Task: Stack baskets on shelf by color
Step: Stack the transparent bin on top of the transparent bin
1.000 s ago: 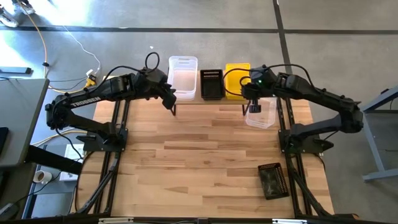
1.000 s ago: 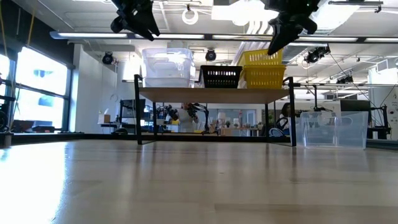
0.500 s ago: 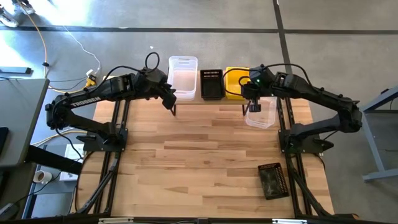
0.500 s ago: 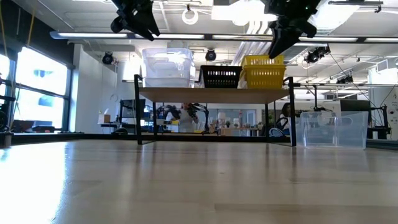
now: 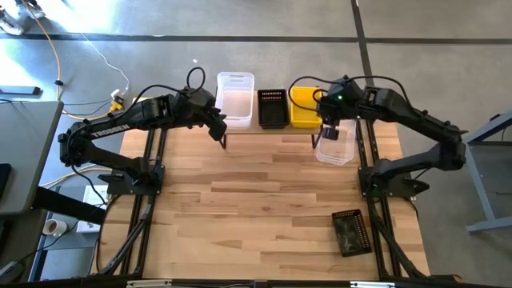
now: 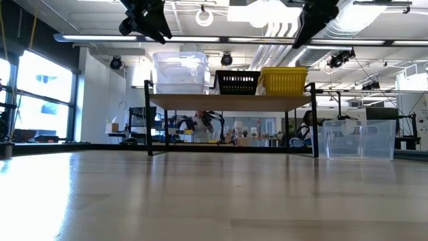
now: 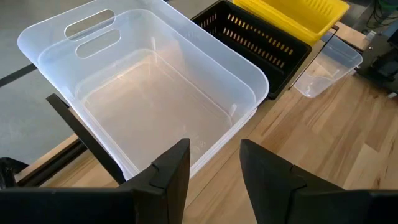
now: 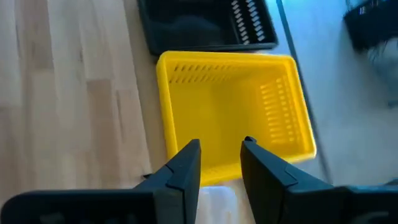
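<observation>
Up top, the shelf (image 6: 231, 102) carries nested clear baskets (image 5: 234, 98), a black basket (image 5: 272, 107) and a yellow basket (image 5: 304, 105). Both arms hover near it: left gripper (image 7: 213, 168) and right gripper (image 8: 221, 155) with fingers apart, holding nothing.

my right gripper (image 5: 329, 128) pulled up and back from the yellow basket (image 5: 305, 105), arm swung toward the table's right edge, basket now mostly uncovered on the shelf (image 6: 227, 101)
</observation>
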### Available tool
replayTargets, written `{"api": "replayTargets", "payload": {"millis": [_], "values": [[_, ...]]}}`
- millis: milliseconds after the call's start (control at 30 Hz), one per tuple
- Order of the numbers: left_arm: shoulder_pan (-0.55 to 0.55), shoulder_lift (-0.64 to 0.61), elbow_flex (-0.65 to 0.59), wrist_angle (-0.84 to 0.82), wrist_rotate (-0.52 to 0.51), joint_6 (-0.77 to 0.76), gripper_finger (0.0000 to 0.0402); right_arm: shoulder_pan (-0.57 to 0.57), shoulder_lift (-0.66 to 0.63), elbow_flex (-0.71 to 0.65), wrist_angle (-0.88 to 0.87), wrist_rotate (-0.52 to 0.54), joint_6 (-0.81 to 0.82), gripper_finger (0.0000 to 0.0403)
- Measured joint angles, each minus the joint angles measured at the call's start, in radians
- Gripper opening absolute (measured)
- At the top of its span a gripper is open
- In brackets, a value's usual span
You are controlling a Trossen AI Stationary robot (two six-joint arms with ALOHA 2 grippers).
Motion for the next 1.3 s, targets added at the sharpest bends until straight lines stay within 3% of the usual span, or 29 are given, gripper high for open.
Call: {"api": "replayTargets", "payload": {"millis": [400, 633, 833, 1067, 1300], "values": [[0.0, 0.0, 0.0, 0.0, 0.072, 0.087, 0.0131, 0.118, -0.001, 0.133, -0.239, -0.008, 0.576, 0.0101], [0.0, 0.0, 0.0, 0.0, 0.154, 0.147, 0.0131, 0.228, 0.0, 0.103, -0.34, -0.064, 0.983, 0.0101], [-0.003, 0.0, 0.0, 0.0, 0.205, 0.193, 0.0131, 0.276, 0.0, 0.065, -0.496, -0.001, 1.309, 0.0101], [-0.003, 0.0, 0.0, -0.001, 0.218, 0.229, 0.0131, 0.229, -0.011, -0.01, -0.52, 0.118, 1.422, 0.0101], [-0.003, 0.0, 0.0, -0.003, 0.218, 0.229, 0.0131, 0.045, -0.073, -0.139, -0.52, 0.156, 1.438, 0.0101]]}}
